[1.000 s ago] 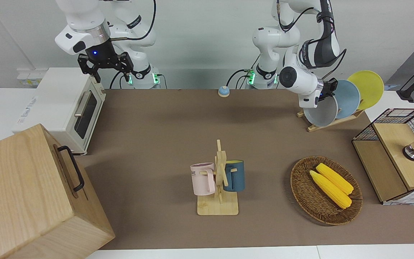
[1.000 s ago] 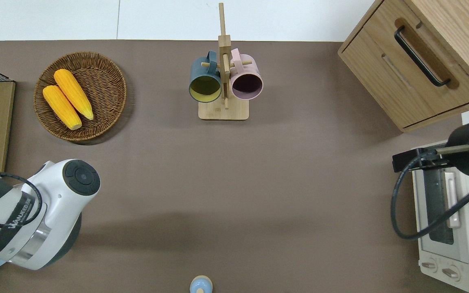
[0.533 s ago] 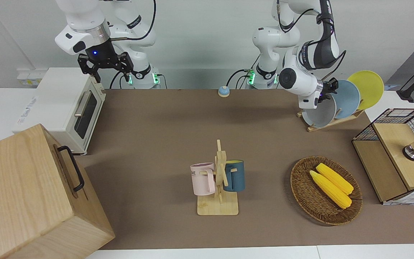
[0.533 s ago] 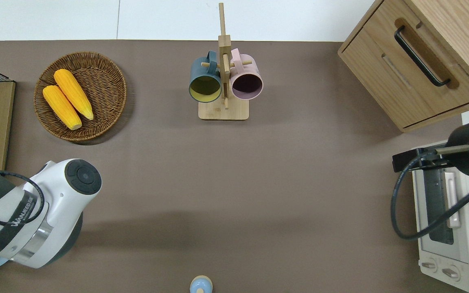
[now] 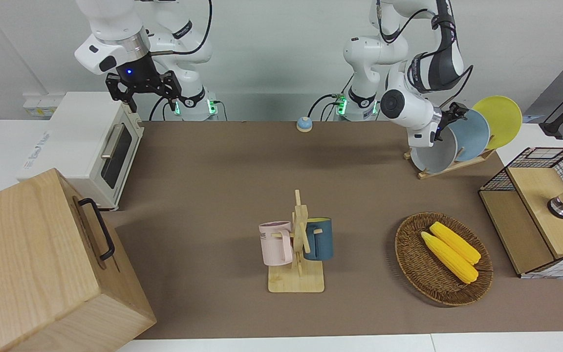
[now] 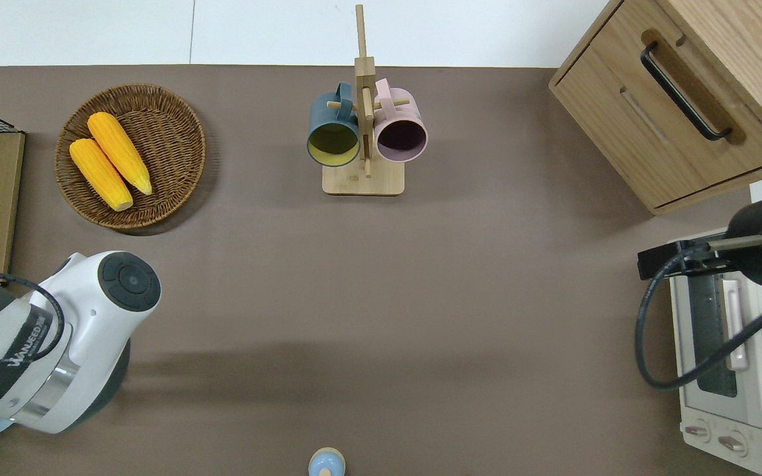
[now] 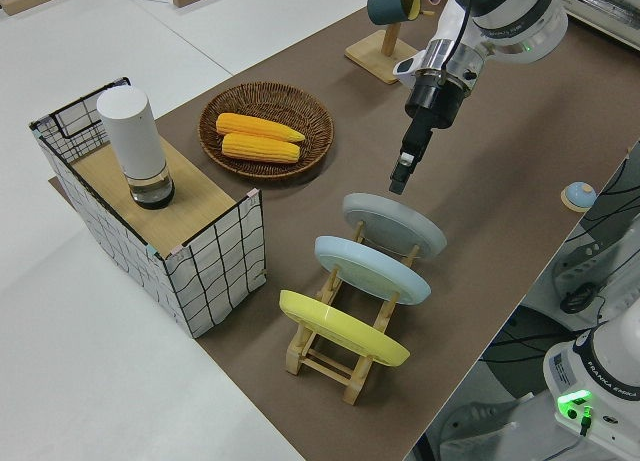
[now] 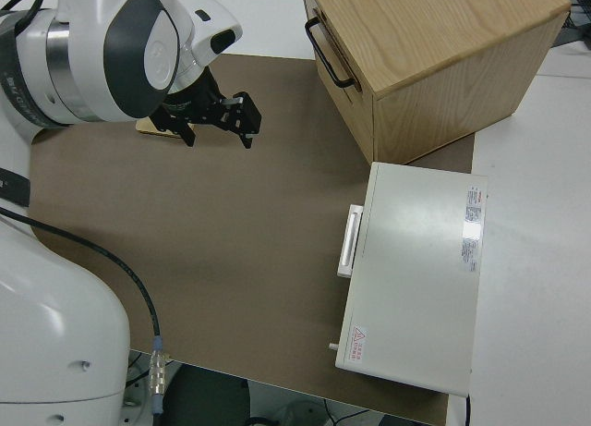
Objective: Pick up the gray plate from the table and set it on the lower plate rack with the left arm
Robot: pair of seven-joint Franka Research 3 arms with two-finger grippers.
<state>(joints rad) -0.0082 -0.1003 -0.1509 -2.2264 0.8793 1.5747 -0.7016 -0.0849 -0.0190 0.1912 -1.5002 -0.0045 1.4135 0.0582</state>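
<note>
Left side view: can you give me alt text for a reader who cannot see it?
Three plates stand tilted in a wooden rack: gray plate, blue plate, yellow plate. The left gripper hangs just above the gray plate, clear of it. A basket with two corn cobs sits nearby.

The brown table [image 5: 213, 161] carries rack [image 7: 340, 353], basket [image 5: 411, 259], mug stand [image 5: 296, 281], toaster oven [image 5: 81, 142].

A matt brown cloth-like mat [image 5: 223, 166] covers the table. The lower plate rack [image 7: 345, 366] and mug stand [image 5: 297, 274] are pale, smooth wood; the gray plate [image 7: 395, 226] looks smooth with a dull sheen. The basket [image 5: 416, 271] is rough woven wicker. The toaster oven [image 8: 416, 278] is glossy white metal, and the cabinet [image 5: 32, 274] is grained wood.
</note>
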